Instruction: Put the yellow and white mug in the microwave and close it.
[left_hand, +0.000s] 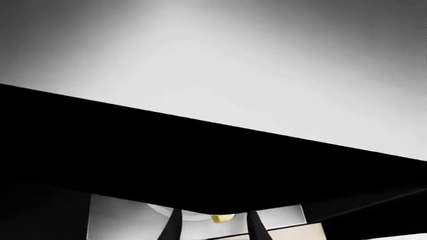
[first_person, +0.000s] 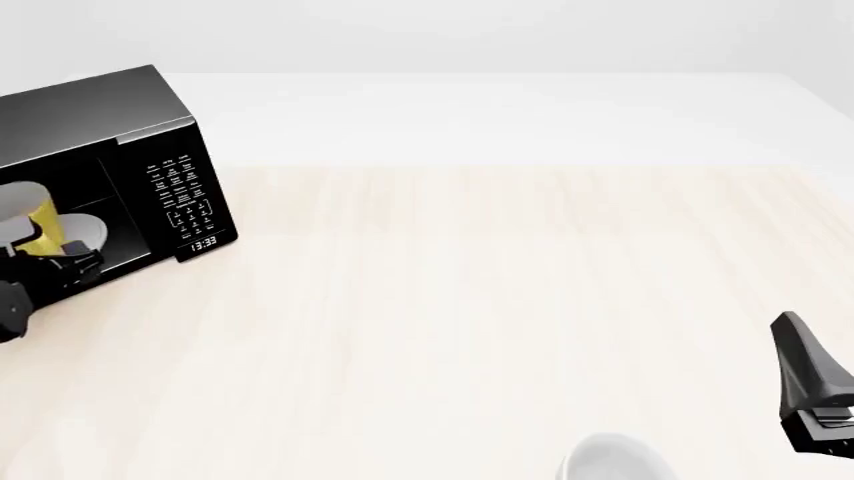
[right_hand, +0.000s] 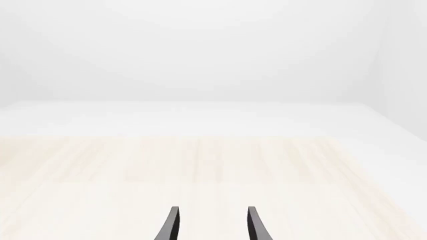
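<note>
Mug (first_person: 40, 222) between left gripper (left_hand: 212, 225) fingers

The right arm's matte black gripper (right_hand: 210, 224) ends in 2 slim, curved, tapering fingers (right_hand: 173, 225). The left arm's black gripper (left_hand: 213, 226) shows 2 matching dark tapered fingers (left_hand: 255, 227).

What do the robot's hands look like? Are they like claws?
A bit like claws, yes. Each gripper is black, with two thin, slightly curved fingers that taper toward the tips. The right gripper shows this pair plainly in its wrist view, and from the front it looks like a dark pointed wedge on a blocky black body. The left gripper looks the same. No cables or markings are visible.
</note>
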